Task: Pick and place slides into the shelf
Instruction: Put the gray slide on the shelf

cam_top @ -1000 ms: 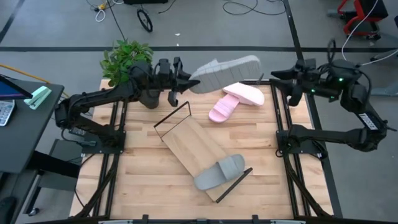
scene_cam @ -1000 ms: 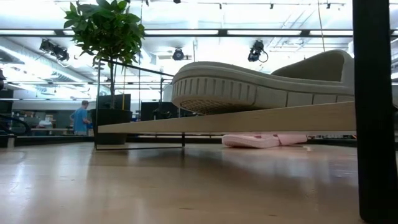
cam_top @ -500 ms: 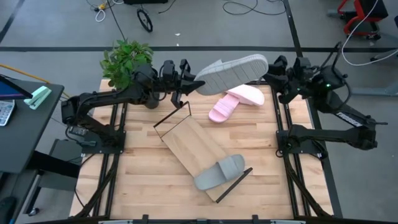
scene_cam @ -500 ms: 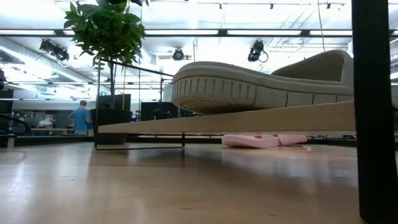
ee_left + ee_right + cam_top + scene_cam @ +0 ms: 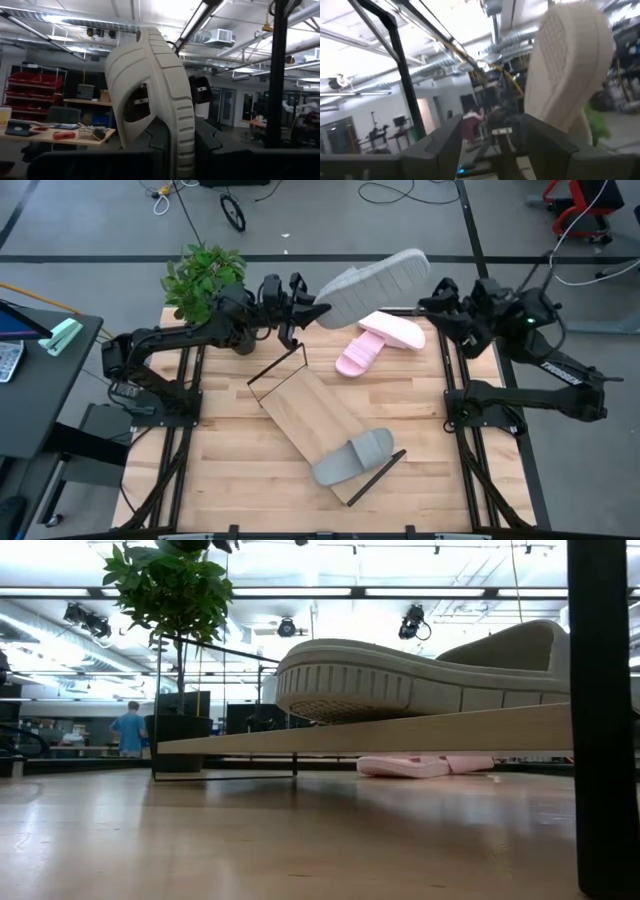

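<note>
Grey foam is what the left gripper has hold of: its fingers pinch one end of a grey slide, which hangs in the air above the far edge of the table, the free end pointing toward the right arm. In the left wrist view the ribbed sole edge of this sandal runs up between the two dark fingers, so the grip looks firm. The right gripper sits just beside the raised slide's far end with its fingers spread; whether it touches the foam I cannot tell. A second grey slide already lies on the shelf, near its nearer end, and the low view shows that sandal resting on the light-wood board. Two pink slides lie together on the tabletop just beyond the shelf's far end, near the right arm's base, and a potted plant stands at the table's far left corner. The step in hand looks like the carry of the second grey slide — or possibly a hand-over to the right arm. Next, I judge, the sandal must come down over the bare part of the board, sole flat and clear of the black frame end, before the fingers let go.
</note>
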### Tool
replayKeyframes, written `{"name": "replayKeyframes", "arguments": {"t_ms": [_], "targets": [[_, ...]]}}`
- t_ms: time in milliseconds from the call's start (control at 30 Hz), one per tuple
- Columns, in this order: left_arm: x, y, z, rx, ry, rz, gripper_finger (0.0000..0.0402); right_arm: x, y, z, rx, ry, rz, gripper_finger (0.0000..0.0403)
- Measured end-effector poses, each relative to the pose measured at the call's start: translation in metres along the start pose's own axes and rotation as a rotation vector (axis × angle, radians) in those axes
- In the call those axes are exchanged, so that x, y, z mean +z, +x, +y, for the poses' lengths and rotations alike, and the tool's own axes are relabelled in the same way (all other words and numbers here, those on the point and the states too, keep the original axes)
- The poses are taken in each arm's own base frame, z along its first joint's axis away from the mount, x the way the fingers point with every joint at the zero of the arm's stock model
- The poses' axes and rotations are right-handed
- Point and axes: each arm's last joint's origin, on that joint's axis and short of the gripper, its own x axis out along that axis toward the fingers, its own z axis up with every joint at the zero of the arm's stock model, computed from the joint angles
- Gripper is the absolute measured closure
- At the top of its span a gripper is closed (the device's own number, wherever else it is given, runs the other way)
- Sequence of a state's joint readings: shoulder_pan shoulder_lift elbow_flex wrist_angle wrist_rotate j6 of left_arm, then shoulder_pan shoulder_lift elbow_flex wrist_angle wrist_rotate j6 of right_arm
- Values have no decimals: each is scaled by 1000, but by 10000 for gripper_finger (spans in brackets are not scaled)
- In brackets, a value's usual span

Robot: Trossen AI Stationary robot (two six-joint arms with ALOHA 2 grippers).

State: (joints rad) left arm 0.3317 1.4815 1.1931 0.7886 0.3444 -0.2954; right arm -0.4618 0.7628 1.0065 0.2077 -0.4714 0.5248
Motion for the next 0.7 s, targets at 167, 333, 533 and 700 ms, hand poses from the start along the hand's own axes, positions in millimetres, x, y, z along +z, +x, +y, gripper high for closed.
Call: {"name": "replayKeyframes", "arguments": {"t_ms": [167,333,533,700], "targets": [[-1,0,-1,-9,-15,5,358,2,-1,0,-58,-62,-42,197],[-1,0,-2,-13,-19,5,358,0,3,-5,-97,-78,-40,197],[0,0,-1,-8,-18,3,358,-1,11,-11,-112,-100,-73,197],[1,0,-2,-7,-17,1,358,1,12,-16,-138,-111,-107,197]]}}
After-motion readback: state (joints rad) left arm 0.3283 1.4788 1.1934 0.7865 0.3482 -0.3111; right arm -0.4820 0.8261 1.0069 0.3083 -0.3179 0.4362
